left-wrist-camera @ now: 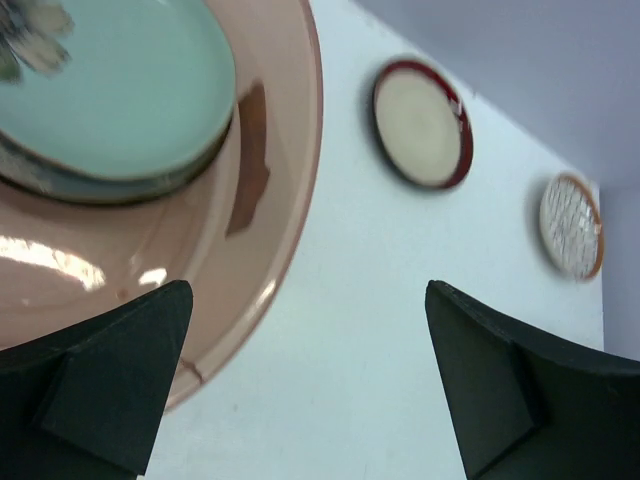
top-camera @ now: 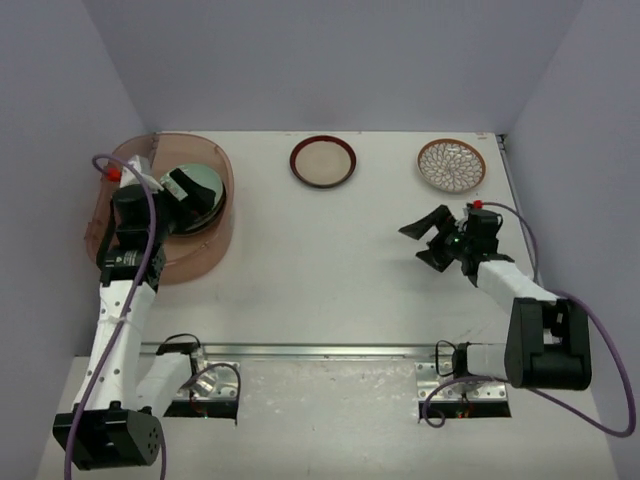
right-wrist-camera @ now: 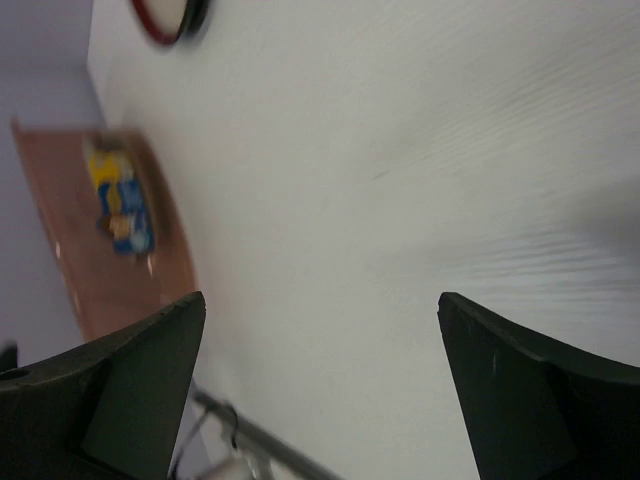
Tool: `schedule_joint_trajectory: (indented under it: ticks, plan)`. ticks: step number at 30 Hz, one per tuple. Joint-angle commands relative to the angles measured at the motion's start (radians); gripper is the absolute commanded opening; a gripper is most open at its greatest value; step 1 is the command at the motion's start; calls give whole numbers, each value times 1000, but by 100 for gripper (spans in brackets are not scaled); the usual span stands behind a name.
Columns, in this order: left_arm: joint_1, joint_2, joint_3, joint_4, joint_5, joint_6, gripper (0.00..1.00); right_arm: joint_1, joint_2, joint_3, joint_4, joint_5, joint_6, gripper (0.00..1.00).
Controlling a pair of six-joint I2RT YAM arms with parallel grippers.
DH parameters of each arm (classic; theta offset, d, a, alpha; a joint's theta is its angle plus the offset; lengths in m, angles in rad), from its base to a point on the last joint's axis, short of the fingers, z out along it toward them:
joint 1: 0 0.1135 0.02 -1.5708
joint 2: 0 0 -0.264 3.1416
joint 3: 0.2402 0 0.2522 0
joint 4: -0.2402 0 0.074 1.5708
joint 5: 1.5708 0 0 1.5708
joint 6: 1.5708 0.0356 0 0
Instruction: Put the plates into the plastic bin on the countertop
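The translucent pinkish plastic bin point(top-camera: 205, 262) stands at the left of the white countertop point(top-camera: 330, 270). Inside it lies a stack of plates with a mint green one point(top-camera: 212, 200) on top, which the left wrist view shows at upper left point(left-wrist-camera: 120, 100). My left gripper point(top-camera: 192, 188) hovers over the bin, open and empty point(left-wrist-camera: 308, 290). A brown-rimmed cream plate point(top-camera: 322, 161) point(left-wrist-camera: 420, 125) and a brown-white petal plate point(top-camera: 451, 165) point(left-wrist-camera: 570, 225) lie near the back edge. At the right, my right gripper point(top-camera: 430, 238) is open above bare countertop point(right-wrist-camera: 320, 298), below the petal plate.
Pale lilac walls point(top-camera: 330, 60) close in the back and both sides. A metal rail point(top-camera: 320, 350) runs along the near edge between the arm bases. In the right wrist view the bin point(right-wrist-camera: 90, 270) is blurred at left, with a blue-and-yellow patch point(right-wrist-camera: 120, 205) in it.
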Motion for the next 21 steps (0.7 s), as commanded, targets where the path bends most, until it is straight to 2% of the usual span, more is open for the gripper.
schedule_joint_trajectory:
  ticks: [1, 2, 3, 5, 7, 10, 12, 13, 15, 19, 21]
  plan:
    - [-80, -171, -171, 6, 69, 143, 100, -143, 104, -91, 275, 253, 281, 99]
    - [-86, -211, -196, -1, 65, 155, 100, -156, 136, -130, 395, 274, 322, 99]
    - [-96, -247, -208, 2, 60, 152, 100, -157, 172, -123, 429, 311, 339, 99]
    - [-120, -315, -208, 25, 96, 167, 100, -157, 224, -73, 433, 384, 309, 99]
    - [-148, -311, -215, 30, 74, 162, 100, -159, 282, 3, 412, 402, 300, 99]
    - [-150, -270, -213, 30, 109, 162, 100, -145, 408, 124, 401, 322, 288, 99]
    - [-150, -260, -208, 22, 97, 161, 100, -99, 523, 254, 337, 251, 264, 99]
    - [-150, -261, -206, 17, 95, 160, 100, -74, 538, 271, 327, 243, 254, 99]
    - [-151, -259, -207, 17, 89, 157, 100, -12, 694, 434, 252, 229, 244, 99]
    - [-152, -250, -208, 14, 84, 154, 100, 107, 901, 671, 168, 172, 268, 98]
    - [-152, -249, -208, 14, 84, 153, 100, 149, 1028, 873, 3, 185, 243, 96]
